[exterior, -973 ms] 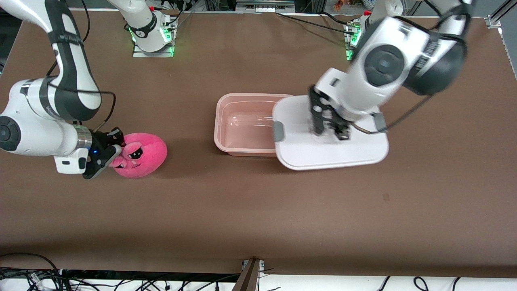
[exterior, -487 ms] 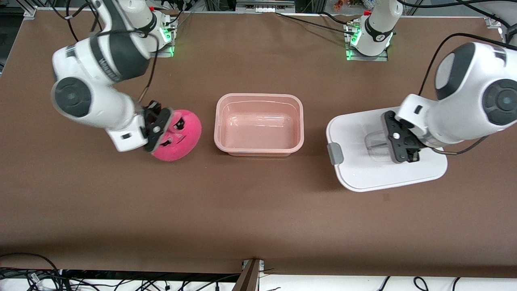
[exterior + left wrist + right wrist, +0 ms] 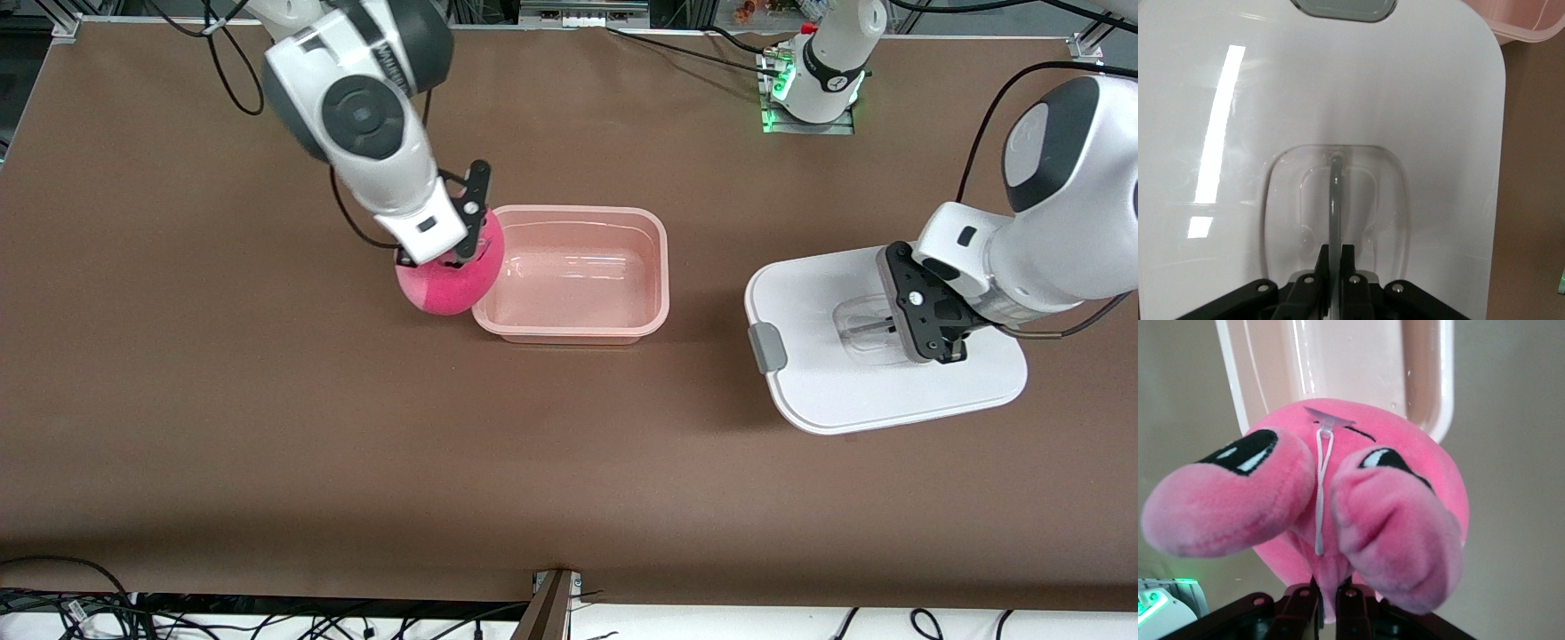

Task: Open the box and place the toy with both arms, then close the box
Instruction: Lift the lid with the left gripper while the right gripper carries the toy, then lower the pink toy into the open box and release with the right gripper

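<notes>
The right gripper (image 3: 464, 233) was pinched shut on the toy (image 3: 452, 276), holding it by a fold of plush between its lighter pink lobes. The toy hung below the fingers, over the rim of the box (image 3: 662, 267) at the right arm's end, partly over the table (image 3: 267, 427) and not yet over the open tub. The left gripper (image 3: 933, 331) was closed narrowly on the thin clear handle (image 3: 1335, 200) of the lid (image 3: 827, 391), which sat well apart from the box toward the left arm's end; it hung well above the table.

The main risk appeared to be the toy's position: released there, it would likely catch the rim and roll out, or nudge the light box sideways. The grip was on soft plush alone, so a quick swing could let the toy slip free early. The hanging loop tag (image 3: 1321, 487) lay close to the fingers and might snag on release. The lid was held by one slim bar, so it could tilt and meet the box rim crooked, leaving the grey clip (image 3: 768, 348) unseated.
</notes>
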`<state>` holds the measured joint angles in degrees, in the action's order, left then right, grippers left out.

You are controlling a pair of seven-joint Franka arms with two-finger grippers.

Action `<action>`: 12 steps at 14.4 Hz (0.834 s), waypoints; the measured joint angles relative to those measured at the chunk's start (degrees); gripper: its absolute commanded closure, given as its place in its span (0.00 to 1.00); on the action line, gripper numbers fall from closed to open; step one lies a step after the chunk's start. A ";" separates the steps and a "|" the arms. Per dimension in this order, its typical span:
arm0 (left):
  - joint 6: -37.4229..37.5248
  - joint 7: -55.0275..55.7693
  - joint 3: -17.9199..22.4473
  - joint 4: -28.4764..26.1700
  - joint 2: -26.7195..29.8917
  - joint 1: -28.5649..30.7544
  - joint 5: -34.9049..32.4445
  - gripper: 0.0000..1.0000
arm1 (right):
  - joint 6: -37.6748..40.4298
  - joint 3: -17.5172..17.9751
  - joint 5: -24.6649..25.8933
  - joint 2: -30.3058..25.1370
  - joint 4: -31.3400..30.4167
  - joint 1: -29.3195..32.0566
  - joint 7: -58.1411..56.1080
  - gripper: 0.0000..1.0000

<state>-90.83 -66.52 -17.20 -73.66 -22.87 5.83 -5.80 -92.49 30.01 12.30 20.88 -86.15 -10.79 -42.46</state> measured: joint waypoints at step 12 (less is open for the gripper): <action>0.02 -0.40 -0.14 -0.08 -1.52 2.29 -0.01 1.00 | -5.18 -0.07 7.90 5.98 0.04 -9.61 18.57 0.00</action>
<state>-90.80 -66.92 -17.33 -73.74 -24.38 8.12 -5.81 -97.67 29.94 20.20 26.86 -86.11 -20.40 -23.89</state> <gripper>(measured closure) 0.925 0.775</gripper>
